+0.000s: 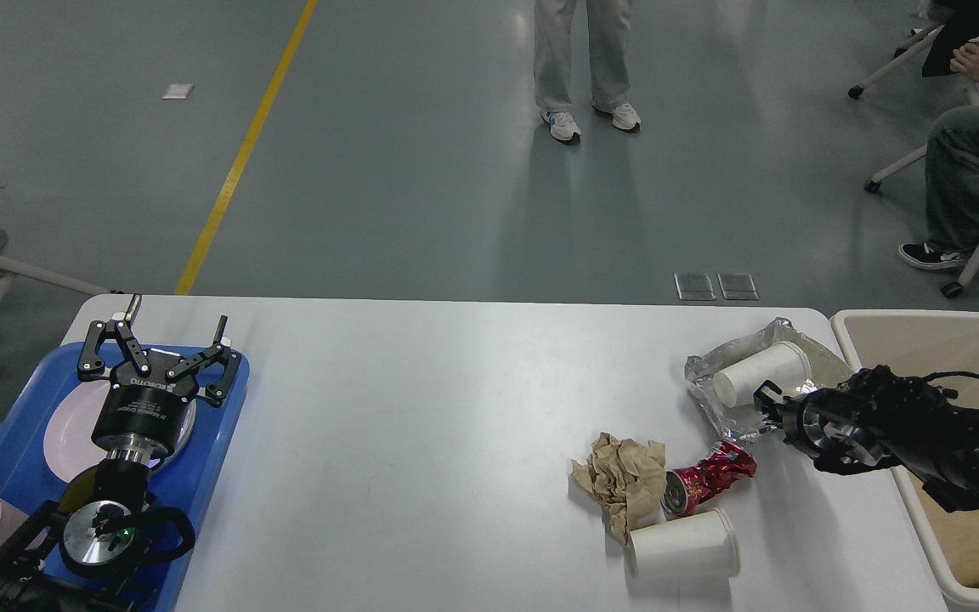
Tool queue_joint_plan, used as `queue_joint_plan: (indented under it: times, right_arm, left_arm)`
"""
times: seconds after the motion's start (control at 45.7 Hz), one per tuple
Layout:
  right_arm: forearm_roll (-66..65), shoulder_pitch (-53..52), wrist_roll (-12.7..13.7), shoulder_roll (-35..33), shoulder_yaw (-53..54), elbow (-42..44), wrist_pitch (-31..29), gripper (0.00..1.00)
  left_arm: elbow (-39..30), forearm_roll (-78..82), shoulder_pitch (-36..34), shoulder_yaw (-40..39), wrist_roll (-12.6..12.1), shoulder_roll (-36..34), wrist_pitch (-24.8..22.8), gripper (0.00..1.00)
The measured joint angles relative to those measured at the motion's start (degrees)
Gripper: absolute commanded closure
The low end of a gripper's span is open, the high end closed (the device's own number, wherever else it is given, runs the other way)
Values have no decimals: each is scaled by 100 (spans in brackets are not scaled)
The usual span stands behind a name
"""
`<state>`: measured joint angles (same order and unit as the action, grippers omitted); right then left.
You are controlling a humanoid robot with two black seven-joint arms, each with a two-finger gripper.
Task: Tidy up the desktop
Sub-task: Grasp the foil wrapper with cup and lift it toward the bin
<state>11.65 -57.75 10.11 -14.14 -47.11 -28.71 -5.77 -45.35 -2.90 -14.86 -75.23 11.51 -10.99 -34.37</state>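
At the right of the frame, the right gripper (766,406), its opening not discernible, is held just beside the foil-cradled paper cup (761,371) on the tabletop (421,408), while the left gripper (158,340) is spread wide far off.

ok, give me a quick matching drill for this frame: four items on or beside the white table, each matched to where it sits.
Items:
1. crushed red metal can
2. pale round plate
3. white paper cup by the right gripper
4. flat brown paper bag

Places:
A. in the cream plastic bin
B. on crumpled silver foil
C. on the blue plastic tray
D. between the crumpled brown paper and the foil

Pairs: 1-D, 2-C, 3-B, 4-A
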Motion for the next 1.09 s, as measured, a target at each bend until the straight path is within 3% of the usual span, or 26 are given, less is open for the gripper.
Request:
queue_joint_plan:
  times: [0.722,0.854,1.094]
  right_arm:
    - [-55,-219,181,-154,135,-154,40,100]
    - [-49,-603,191,-504,194,-826,68,100]
    - [-30,-2277,194,-1710,-196,-2992,88,100]
  left_arm:
    - [0,0,0,0,0,0,0,4]
    - [0,1,0,0,0,0,0,4]
    - [0,-1,0,-9,0,0,1,4]
